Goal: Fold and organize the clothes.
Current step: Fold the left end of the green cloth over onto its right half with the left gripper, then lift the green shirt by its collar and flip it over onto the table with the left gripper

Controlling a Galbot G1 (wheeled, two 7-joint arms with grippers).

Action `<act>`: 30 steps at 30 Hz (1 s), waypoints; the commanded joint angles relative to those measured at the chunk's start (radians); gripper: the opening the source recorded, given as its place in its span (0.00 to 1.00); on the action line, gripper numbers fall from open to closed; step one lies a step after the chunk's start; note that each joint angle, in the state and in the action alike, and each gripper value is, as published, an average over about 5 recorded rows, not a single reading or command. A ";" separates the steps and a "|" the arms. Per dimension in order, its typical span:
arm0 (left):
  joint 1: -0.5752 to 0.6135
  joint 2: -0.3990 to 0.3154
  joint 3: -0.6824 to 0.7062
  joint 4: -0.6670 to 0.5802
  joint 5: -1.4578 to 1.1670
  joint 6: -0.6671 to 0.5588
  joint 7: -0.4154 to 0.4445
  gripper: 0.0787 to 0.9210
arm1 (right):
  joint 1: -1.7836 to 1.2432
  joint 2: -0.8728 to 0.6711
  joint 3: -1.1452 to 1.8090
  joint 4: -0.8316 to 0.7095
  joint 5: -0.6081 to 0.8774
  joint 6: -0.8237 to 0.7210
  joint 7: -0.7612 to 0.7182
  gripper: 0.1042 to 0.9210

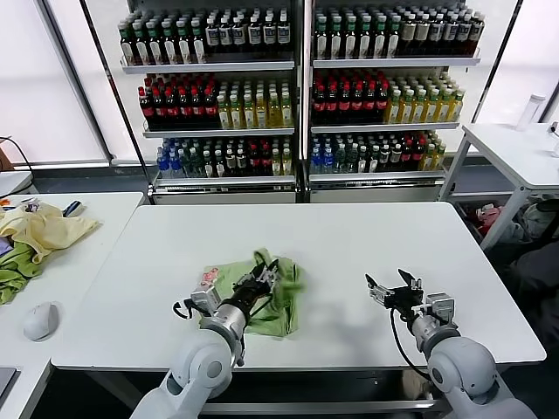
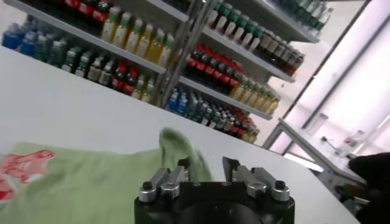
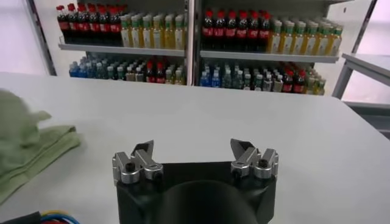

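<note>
The crumpled sage-green cotton T-shirt (image 1: 262, 298) was found directly under the part-opened, empty left gripper (image 1: 262, 281), well left of the wide-open right gripper (image 1: 391, 291).

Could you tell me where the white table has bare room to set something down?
Free: the table's far half toward the drink shelves, and the strip between T-shirt and right gripper. Crowded: front centre, left gripper over the shirt.

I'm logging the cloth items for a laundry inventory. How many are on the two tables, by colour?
Light green T-shirt, crumpled on the main table under the left gripper: 1
Pale yellow garment, side table: 1
Darker green cloth, side table: 1
Total: 3
</note>
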 commanded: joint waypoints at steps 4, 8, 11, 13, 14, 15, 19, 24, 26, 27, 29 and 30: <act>0.108 0.032 -0.127 -0.088 0.118 -0.072 0.137 0.65 | -0.032 -0.019 0.021 0.025 0.005 0.020 -0.011 0.88; 0.187 0.064 -0.217 -0.047 0.260 -0.100 0.122 0.78 | -0.044 -0.029 0.029 0.040 0.009 0.030 -0.015 0.88; 0.219 0.093 -0.261 0.017 0.332 -0.122 0.110 0.85 | -0.034 -0.018 0.019 0.039 0.003 0.028 -0.011 0.88; 0.226 0.101 -0.271 0.063 0.395 -0.141 0.104 0.88 | -0.030 -0.012 0.014 0.040 -0.002 0.027 -0.010 0.88; 0.224 0.103 -0.271 0.092 0.435 -0.152 0.101 0.88 | -0.029 -0.009 0.013 0.041 -0.005 0.027 -0.009 0.88; 0.222 0.104 -0.270 0.119 0.471 -0.164 0.099 0.88 | -0.028 -0.007 0.012 0.043 -0.007 0.026 -0.008 0.88; 0.208 0.102 -0.253 0.199 0.533 -0.177 0.096 0.88 | -0.031 -0.001 0.011 0.053 -0.018 0.022 -0.007 0.88; 0.190 0.096 -0.214 0.249 0.546 -0.156 0.100 0.88 | -0.038 -0.003 0.022 0.064 -0.021 0.018 -0.006 0.88; 0.188 0.093 -0.202 0.239 0.544 -0.131 0.102 0.88 | -0.041 -0.004 0.028 0.069 -0.021 0.016 -0.005 0.88; 0.190 0.093 -0.196 0.229 0.542 -0.114 0.103 0.88 | -0.043 -0.005 0.030 0.071 -0.021 0.015 -0.005 0.88; 0.196 0.092 -0.187 0.200 0.510 -0.077 0.105 0.88 | -0.044 -0.005 0.034 0.074 -0.021 0.014 -0.005 0.88; 0.199 0.092 -0.183 0.185 0.485 -0.058 0.107 0.88 | -0.045 -0.005 0.035 0.075 -0.021 0.013 -0.004 0.88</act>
